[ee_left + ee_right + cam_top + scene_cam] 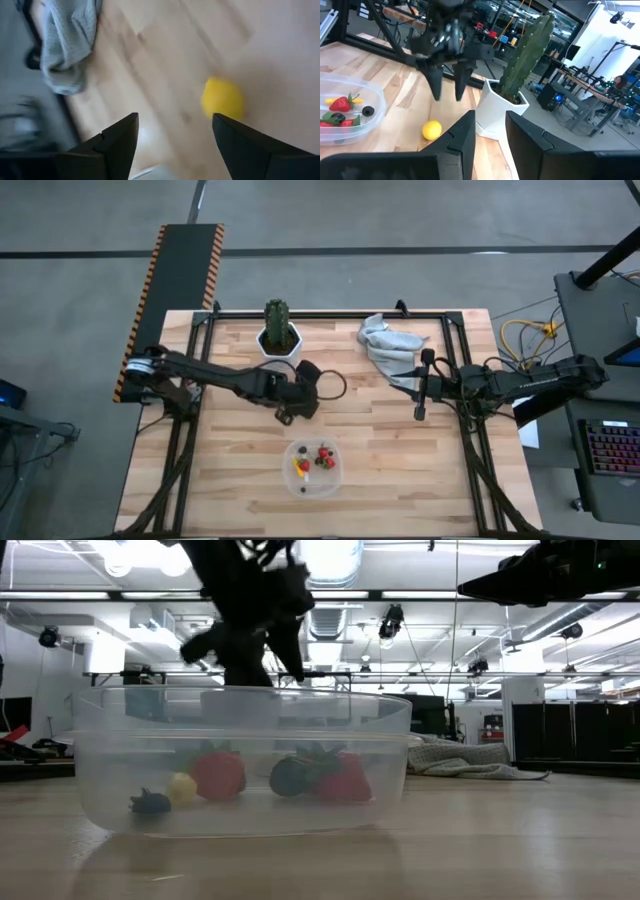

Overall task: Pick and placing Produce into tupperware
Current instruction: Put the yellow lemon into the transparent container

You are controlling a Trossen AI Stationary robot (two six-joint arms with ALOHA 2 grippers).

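The pale wood-plank counter (pixel 240 480) stands on a grey concrete floor (pixel 80 220) crossed by dark seams, with a black platform edged in orange-and-black hazard stripes (pixel 185 255) beside it. Past the counter, bright ceiling lights (pixel 150 555) and white ducting (pixel 330 560) hang overhead, with what may be dark cabinets (pixel 575 730) along the far wall.

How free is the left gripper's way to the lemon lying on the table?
Probably yes, it is free: the left gripper hangs open close above the lemon, with only bare table between them; the pot stands aside.
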